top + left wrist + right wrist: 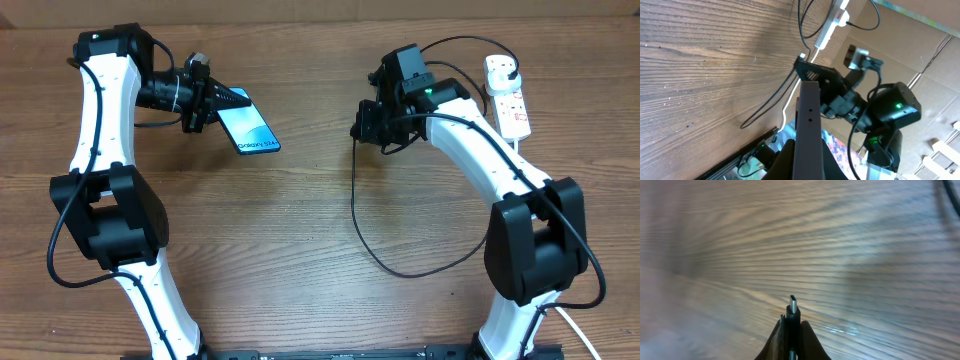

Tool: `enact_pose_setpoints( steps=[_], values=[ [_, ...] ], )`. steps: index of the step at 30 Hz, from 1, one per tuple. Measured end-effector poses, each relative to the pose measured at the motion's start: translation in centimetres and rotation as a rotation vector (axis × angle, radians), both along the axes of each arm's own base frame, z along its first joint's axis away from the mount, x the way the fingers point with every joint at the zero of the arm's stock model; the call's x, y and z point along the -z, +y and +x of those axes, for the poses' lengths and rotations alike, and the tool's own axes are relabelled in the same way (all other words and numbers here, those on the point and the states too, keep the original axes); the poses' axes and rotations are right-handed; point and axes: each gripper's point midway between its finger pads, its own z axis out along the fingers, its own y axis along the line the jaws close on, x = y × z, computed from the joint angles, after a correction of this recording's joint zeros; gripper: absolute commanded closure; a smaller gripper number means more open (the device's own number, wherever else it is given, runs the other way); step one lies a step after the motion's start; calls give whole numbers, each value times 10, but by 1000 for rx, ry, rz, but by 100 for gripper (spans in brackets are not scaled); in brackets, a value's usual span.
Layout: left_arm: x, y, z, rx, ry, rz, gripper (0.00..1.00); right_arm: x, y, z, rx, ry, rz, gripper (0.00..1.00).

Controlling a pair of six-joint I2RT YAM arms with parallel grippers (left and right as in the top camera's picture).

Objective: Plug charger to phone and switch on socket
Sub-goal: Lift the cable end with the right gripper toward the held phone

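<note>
Black connector tip [793, 305] of the charger [362, 225] pinched in the right tool [791, 330], closed fully on it, metal tongue poking out past the end. Left tool [222, 100] likewise clamped tight on the phone [250, 128] — apparently held raised off the table [300, 300], lit blue screen up and free end angled toward the right arm. Well apart, tip and phone, bare wood between.

Judged as the mating step, not yet done. Bring the tip across slowly, level with the phone's end edge. Line up the tongue with the port before any push; port too small to make out from overhead, so trust the wrist views for the last approach. Hold the phone rigid and press along its long axis, not across it, or risk levering it out of the grip. Mind the slack loop of charger lead on the table: no dragging it taut against the socket [508, 95], lying at the far right beside the right arm. Leave the red switch [841, 18] for afterwards — likely needs a freed tool.
</note>
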Motion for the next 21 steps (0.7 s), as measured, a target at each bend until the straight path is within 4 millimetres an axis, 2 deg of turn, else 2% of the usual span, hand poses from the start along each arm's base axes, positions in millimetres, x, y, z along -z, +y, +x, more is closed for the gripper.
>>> enact_pose_setpoints(
  steps=[3, 9, 13, 16, 21],
  values=[
    [0, 0, 1, 0, -6, 1, 96, 12, -4, 1, 35, 2, -75, 96],
    [0, 0, 1, 0, -7, 1, 96, 57, -4, -7, 115, 45, -267, 96],
    [0, 0, 1, 0, -7, 1, 96, 81, -5, -15, 155, 60, -370, 96],
    [0, 0, 1, 0, -6, 3, 96, 88, -5, -16, 174, 55, -412, 96],
    [1, 1, 1, 1, -6, 6, 96, 88, -11, -17, 211, 54, -443, 96]
  ],
)
